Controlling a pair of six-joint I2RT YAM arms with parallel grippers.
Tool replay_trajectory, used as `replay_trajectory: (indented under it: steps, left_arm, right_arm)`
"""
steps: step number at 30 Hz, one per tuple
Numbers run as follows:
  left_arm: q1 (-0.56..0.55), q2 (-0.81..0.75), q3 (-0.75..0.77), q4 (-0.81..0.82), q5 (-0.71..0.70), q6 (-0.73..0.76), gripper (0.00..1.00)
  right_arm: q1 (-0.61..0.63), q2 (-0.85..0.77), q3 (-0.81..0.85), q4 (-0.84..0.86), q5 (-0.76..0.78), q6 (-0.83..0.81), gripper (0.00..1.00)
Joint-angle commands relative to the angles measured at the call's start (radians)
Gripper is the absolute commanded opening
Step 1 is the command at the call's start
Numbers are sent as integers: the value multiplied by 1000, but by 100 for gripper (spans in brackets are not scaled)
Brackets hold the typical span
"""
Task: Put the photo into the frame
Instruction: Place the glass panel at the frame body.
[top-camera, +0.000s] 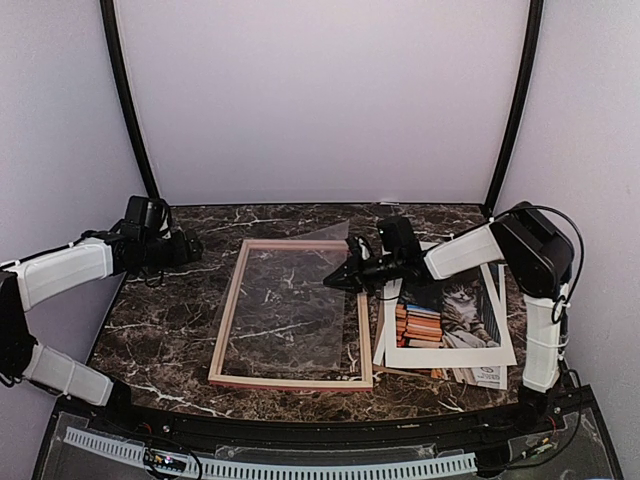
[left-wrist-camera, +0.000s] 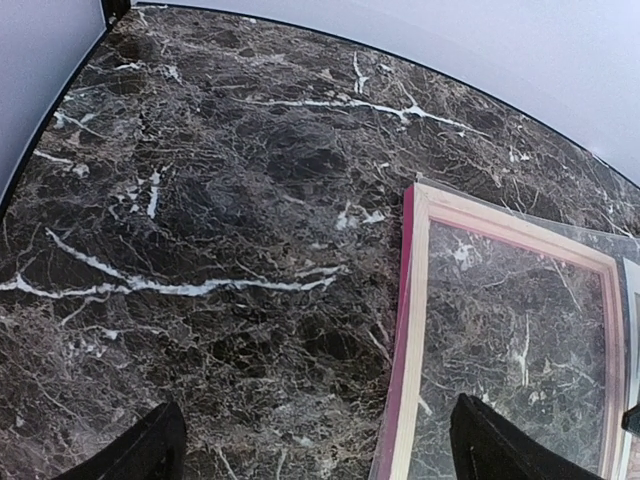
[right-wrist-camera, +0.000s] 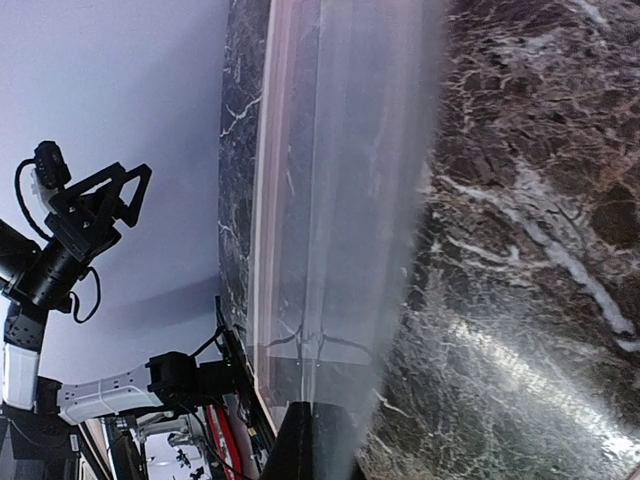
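I see left gripper (left-wrist-camera: 315, 425) spread wide over marble table (left-wrist-camera: 200, 250), left of frame (top-camera: 228, 320) | right gripper (top-camera: 340, 278) pinching clear sheet (top-camera: 290, 300) over frame | photo (top-camera: 455, 310) face-up right of frame

Dark marble table (top-camera: 170, 320), pale wooden frame (top-camera: 228, 318) lying flat, photo (top-camera: 450, 315) just beside it

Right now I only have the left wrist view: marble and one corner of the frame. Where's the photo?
Observer: The photo lies face up, right of the frame, not in it.
Operator: What's the right arm doing?
Observer: The right gripper is shut on the edge of a clear sheet spread over the frame.
Operator: Anything under the photo?
Observer: A printed paper pokes out beneath its near edge.
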Motion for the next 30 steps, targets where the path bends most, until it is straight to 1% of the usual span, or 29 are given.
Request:
replay_trajectory:
  steps: [1,10,16,30]
  left_arm:
    - [-5,15,-17,32,63,14,95]
    - [-69,74,-1,44,58,30,95]
    - [-97,104,12,46,56,37,95]
    - [-119,144,26,49,62,36,95]
  right_arm:
    - [-13,-15,-4,-85,39,-99,0]
    - [-24,-4,30,-192,47,-189,0]
    - [-27,0,41,-220,27,-218,0]
    - [-28,11,75,-262,0,-251,0]
